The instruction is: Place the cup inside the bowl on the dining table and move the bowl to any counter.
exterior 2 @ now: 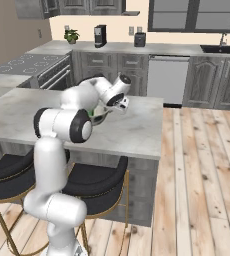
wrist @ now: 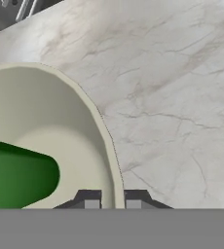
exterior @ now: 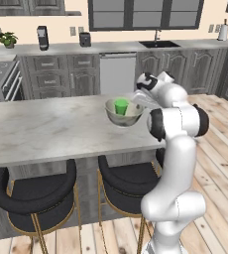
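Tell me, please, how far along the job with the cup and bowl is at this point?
Done: the green cup stands inside the bowl. In hand: the pincer is shut on the bowl's rim, one fingertip inside and one outside, and the bowl appears to be lifted just above the dining table. Left: carrying the bowl over to the counter along the windowed wall and setting it down.

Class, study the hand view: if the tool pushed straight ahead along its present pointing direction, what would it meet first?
The tool is already shut on the rim of the bowl, so the rim comes first. Beyond it lies the dining table; the bowl looks lifted above it, though depth is unclear.
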